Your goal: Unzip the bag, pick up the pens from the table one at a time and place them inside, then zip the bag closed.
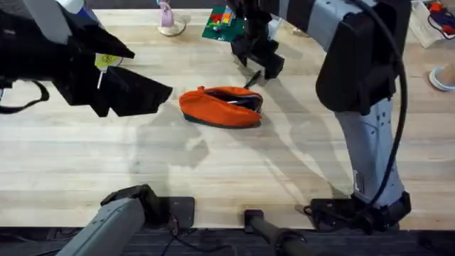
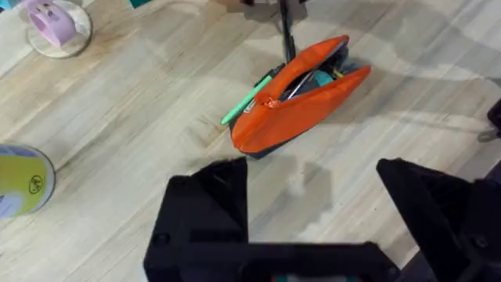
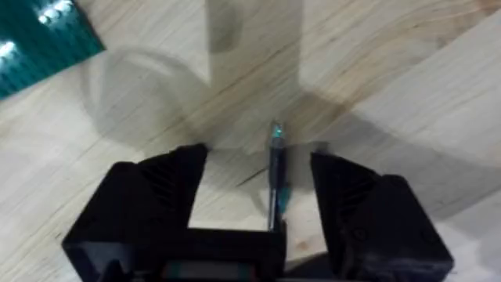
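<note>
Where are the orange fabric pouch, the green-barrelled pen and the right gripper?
Orange fabric pouch (image 2: 309,98): left wrist view, on its orange side panel.
Green-barrelled pen (image 2: 244,103): left wrist view, on the barrel lying beside the pouch.
Right gripper (image 3: 258,184): right wrist view, midway between its fingertips.

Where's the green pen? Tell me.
In the left wrist view, the green pen is on the table right beside the open bag, which lies near the middle of the table.
</note>
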You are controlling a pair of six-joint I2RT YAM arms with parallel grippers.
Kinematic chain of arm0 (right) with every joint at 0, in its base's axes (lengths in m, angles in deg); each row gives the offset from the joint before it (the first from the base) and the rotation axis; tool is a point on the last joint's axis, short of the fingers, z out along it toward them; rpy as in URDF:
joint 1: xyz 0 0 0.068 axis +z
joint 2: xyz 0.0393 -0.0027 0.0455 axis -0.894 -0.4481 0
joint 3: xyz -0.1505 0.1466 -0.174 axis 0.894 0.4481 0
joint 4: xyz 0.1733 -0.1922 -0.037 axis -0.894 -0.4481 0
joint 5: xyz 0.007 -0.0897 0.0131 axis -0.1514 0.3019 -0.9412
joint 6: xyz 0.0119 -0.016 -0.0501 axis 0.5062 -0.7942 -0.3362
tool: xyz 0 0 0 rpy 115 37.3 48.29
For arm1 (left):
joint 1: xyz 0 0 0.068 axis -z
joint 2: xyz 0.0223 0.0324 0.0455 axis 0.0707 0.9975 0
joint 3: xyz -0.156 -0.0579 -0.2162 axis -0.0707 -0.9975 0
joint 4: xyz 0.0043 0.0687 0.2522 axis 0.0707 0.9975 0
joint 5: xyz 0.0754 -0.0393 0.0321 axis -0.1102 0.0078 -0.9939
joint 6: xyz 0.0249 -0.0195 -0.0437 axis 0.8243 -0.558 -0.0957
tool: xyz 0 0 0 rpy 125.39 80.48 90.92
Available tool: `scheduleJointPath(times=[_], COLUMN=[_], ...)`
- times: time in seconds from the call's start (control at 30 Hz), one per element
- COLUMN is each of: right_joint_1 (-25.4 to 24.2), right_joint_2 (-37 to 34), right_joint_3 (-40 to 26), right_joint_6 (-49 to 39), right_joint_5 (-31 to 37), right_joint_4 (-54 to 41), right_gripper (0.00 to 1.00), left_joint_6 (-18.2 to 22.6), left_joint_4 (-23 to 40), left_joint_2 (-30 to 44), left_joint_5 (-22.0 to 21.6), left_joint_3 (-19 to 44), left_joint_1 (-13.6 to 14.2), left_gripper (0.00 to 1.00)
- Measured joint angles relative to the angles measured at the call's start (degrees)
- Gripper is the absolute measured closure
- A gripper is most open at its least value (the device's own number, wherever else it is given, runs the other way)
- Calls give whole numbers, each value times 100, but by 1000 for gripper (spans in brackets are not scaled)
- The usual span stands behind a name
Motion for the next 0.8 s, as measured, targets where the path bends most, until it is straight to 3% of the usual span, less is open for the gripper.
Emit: scheduleJointPath(times=[0.17, 0.5, 0.8], right_joint_1=[56, 309, 323], right_joint_2=[-14, -37, -37], right_joint_3=[-2, -9, -15], right_joint_6=[48, 88, 88], right_joint_5=[36, 61, 67], right_joint_4=[78, 59, 43], right_gripper=[292, 942, 968], left_joint_6=[0, 0, 0], left_joint_4=[0, -2, 0], left_joint_2=[0, 0, 0], left_joint_5=[0, 0, -1], left_joint_3=[0, 0, 0], left_joint_1=[0, 0, 0], left_gripper=[7, 8, 6])
